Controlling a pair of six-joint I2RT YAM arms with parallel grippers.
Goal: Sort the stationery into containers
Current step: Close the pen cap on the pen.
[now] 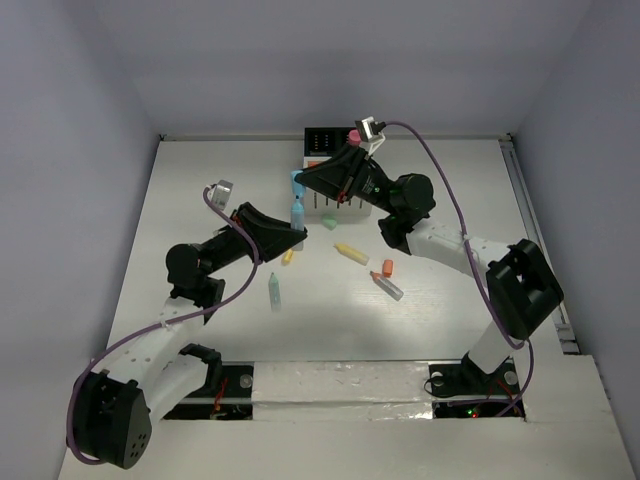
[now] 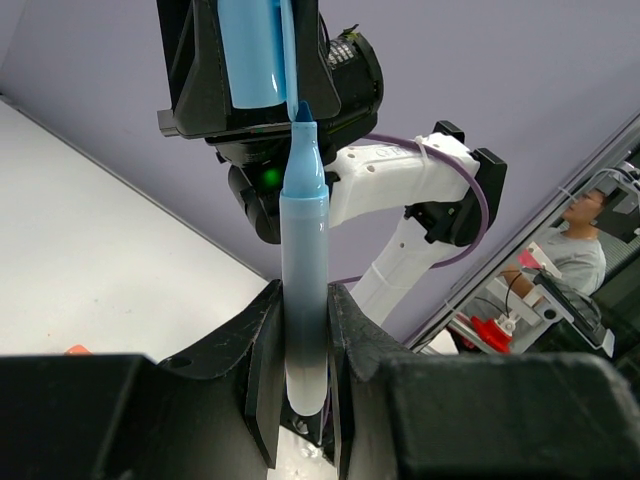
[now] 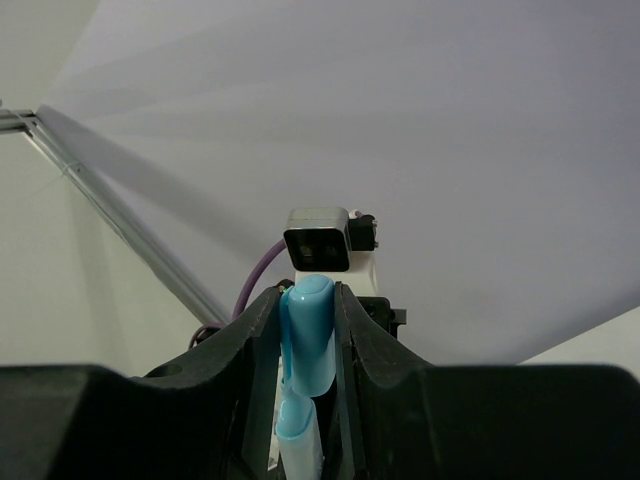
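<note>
A blue highlighter stands upright above the table, and my left gripper is shut on its lower barrel. Its bare tip points up at its blue cap. My right gripper is shut on that cap, just above the barrel, with a small gap between the two. Behind the right arm stands the organizer, partly hidden, with a pink item in it.
Loose on the table lie a yellow highlighter, an orange-tipped grey highlighter, an orange cap, a green highlighter, a small yellow item and a green cap. White walls enclose the table.
</note>
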